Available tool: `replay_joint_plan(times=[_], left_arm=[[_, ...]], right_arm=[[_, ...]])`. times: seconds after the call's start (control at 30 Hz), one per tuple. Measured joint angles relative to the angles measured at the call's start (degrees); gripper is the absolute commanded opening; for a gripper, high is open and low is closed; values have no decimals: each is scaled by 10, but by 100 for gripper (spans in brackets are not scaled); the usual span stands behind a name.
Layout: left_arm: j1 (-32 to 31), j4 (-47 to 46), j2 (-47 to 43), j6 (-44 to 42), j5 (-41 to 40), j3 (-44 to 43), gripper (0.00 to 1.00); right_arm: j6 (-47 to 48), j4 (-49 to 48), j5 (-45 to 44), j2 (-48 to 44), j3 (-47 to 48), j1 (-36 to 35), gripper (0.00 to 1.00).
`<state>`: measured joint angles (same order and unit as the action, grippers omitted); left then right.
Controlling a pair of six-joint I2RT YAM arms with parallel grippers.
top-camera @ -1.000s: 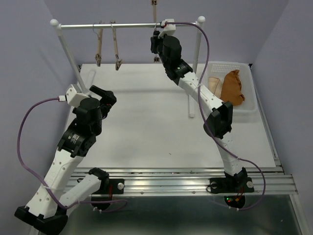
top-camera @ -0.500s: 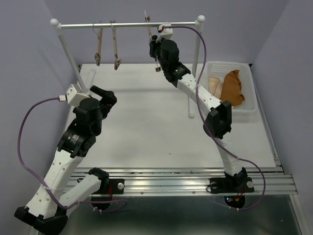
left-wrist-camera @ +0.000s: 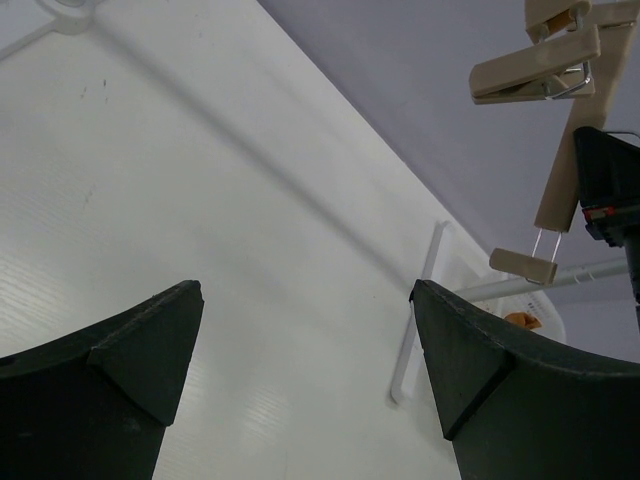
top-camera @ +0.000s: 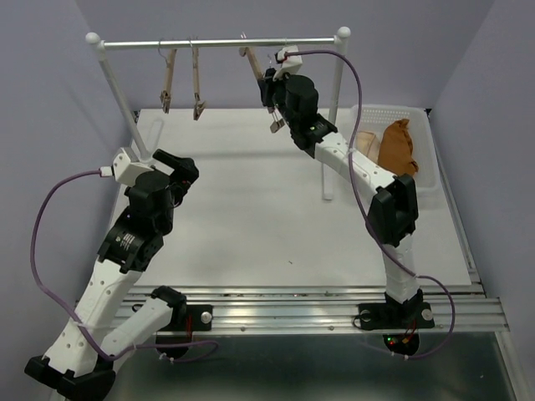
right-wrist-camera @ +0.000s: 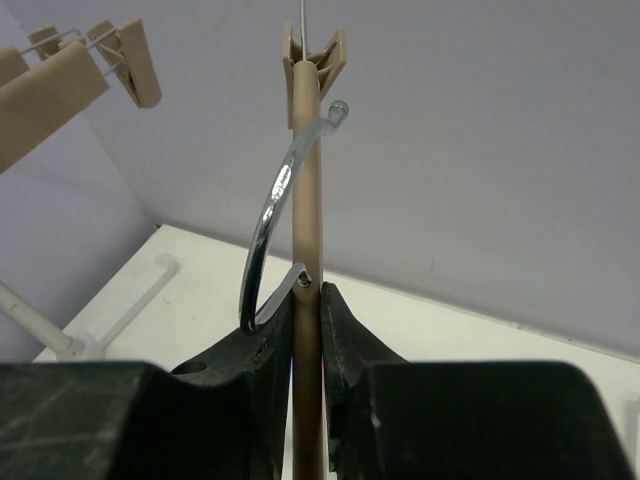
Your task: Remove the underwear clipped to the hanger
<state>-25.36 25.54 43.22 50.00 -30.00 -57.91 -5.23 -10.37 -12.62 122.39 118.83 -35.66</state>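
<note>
My right gripper is shut on the light-wood hanger and holds it tilted just below the rack's rail. In the right wrist view the fingers clamp the hanger's bar beside its metal hook, and the end clip is empty. The rust-brown underwear lies in the white basket at the right, apart from the hanger. A sliver of it shows in the left wrist view. My left gripper is open and empty above the table's left side.
Two more wooden clip hangers hang on the rail's left part. The rack's white posts stand on the table. A pale beige cloth lies in the basket beside the underwear.
My right arm has brought the hanger down and a little left, from sticking up past the rail to tilted below it. The left arm has barely moved.
</note>
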Motion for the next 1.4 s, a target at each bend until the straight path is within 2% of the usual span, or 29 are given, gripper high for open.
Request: replay_joint_plan(times=[0.2, 0.37, 0.57, 0.93, 1.4], left_arm=[[0, -5, 5, 2, 2, 9, 97], [0, -11, 21, 2, 7, 10, 96], [1, -26, 41, 2, 13, 10, 96], [3, -35, 46, 0, 10, 10, 96], [5, -38, 59, -3, 0, 9, 96]], right_arm=[[18, -33, 17, -77, -96, 0, 1], [50, -52, 9, -104, -104, 0, 2], [99, -49, -23, -80, -38, 0, 6], [150, -37, -53, 46, 141, 8, 9], [146, -34, -77, 67, 137, 44, 21]])
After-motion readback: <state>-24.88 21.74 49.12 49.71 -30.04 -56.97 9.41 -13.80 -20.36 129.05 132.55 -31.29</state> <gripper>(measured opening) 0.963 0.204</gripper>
